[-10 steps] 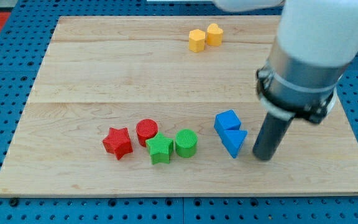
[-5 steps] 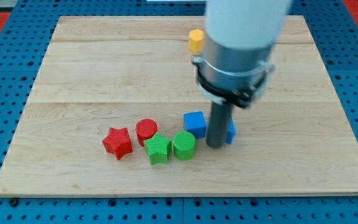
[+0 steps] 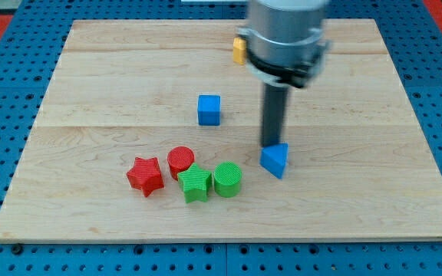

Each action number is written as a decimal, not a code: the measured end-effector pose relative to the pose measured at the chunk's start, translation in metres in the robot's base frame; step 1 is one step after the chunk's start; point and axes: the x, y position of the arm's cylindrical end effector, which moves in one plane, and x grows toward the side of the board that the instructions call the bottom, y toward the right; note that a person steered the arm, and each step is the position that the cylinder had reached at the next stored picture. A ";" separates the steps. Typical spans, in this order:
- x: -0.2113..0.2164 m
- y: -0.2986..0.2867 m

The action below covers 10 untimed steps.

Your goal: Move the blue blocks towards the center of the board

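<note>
A blue cube (image 3: 209,110) sits near the middle of the wooden board (image 3: 98,84), apart from the other blocks. A blue triangular block (image 3: 275,160) lies lower and to the view's right of it. My tip (image 3: 271,145) stands just above the blue triangular block's top edge, touching or nearly touching it, and well to the right of the blue cube.
A red star (image 3: 146,175), a red cylinder (image 3: 180,162), a green star (image 3: 196,183) and a green cylinder (image 3: 228,178) cluster at the lower middle. A yellow block (image 3: 239,50) near the top is partly hidden behind the arm.
The blue cube has moved up and left, away from the green cylinder toward the board's middle. My tip has moved a little across the board; the blue triangular block now shows in full below it.
</note>
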 end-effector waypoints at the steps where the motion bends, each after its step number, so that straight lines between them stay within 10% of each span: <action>1: 0.043 0.008; 4: 0.030 -0.121; 10: 0.001 -0.109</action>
